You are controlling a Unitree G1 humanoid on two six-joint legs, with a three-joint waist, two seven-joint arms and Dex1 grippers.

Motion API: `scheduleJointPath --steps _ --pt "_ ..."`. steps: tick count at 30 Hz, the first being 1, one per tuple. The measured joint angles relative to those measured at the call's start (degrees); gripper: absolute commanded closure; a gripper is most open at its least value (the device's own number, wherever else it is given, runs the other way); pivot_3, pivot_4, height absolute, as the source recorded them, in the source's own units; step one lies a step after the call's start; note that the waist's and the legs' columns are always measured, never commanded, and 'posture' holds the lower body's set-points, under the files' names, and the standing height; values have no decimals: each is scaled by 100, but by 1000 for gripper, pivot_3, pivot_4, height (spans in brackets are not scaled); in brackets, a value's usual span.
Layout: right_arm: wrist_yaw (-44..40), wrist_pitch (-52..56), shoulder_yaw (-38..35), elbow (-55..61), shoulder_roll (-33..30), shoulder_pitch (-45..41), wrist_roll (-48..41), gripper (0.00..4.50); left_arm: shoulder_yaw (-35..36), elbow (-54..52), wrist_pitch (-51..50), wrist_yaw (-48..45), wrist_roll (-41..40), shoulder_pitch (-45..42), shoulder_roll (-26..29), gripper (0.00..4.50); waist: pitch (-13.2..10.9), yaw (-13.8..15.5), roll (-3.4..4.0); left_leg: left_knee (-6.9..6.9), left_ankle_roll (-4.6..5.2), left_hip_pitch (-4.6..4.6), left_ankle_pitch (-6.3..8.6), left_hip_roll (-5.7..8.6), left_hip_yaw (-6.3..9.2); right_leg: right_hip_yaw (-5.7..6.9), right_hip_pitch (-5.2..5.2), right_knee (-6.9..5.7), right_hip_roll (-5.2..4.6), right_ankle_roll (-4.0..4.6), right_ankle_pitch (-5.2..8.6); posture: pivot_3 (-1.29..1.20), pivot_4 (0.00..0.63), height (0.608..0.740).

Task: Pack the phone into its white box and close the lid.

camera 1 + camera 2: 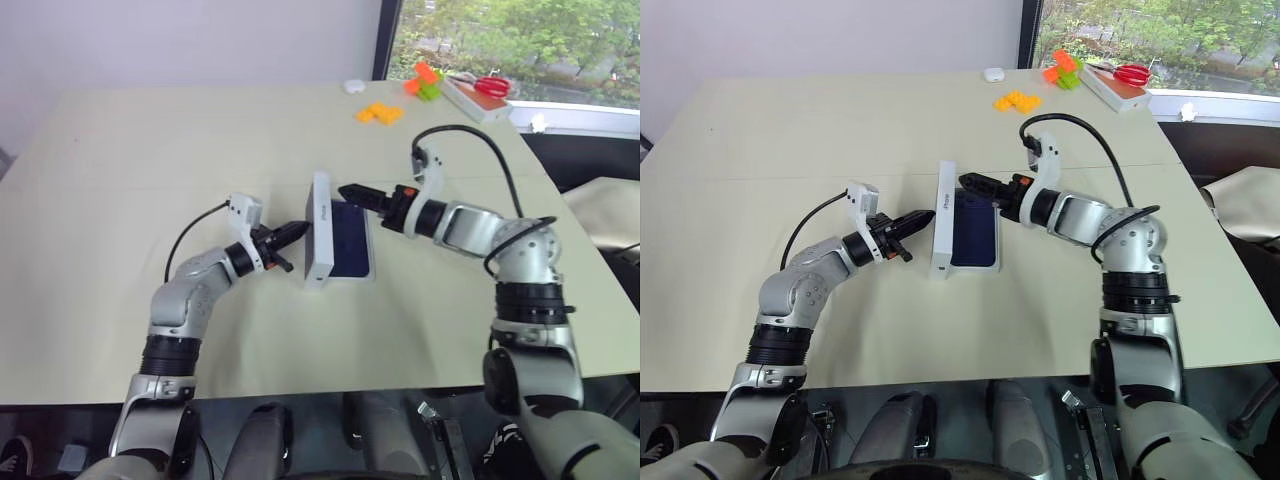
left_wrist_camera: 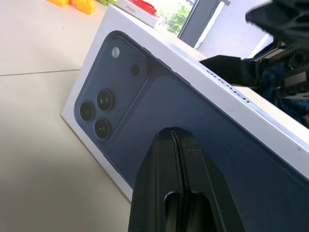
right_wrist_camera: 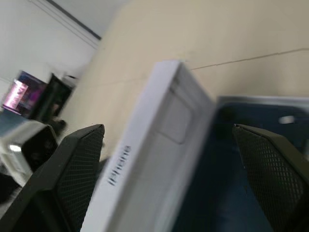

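Left wrist view, lid [image 2: 159, 121] against closed jaws

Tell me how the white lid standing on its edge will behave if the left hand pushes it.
The lid stands on a narrow long edge, so it likely tips toward the phone. It looks like stiff, light cardboard. The shut left hand touches its printed face.

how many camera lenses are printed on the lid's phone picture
3 large lenses on the lid, clustered near one corner of the printed phone: one, one, one.
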State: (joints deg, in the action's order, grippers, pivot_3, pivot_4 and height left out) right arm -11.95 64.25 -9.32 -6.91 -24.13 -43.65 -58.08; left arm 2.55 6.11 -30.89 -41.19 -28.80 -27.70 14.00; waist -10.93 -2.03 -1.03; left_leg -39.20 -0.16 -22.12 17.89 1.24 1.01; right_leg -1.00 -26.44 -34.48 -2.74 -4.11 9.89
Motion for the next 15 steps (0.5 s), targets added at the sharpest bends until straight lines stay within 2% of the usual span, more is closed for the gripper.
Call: scheduleJointPath --steps 7,15 --pt "-1342 -287 541 585 -1152 623 892 49 -189 24 13 78 62 -400 -375 4500 1 137 -3 0 1 -5 0 3 2 0 7 19 2 -9 -5 0 150 740" --pt "-1861 -582 708 711 -1278 788 1534 49 -325 -93 -23 112 65 -520 -458 4500 1 128 -2 -2 1 9 -1 -4 -22 -17 9 19 10 -13 -7 0 150 740"
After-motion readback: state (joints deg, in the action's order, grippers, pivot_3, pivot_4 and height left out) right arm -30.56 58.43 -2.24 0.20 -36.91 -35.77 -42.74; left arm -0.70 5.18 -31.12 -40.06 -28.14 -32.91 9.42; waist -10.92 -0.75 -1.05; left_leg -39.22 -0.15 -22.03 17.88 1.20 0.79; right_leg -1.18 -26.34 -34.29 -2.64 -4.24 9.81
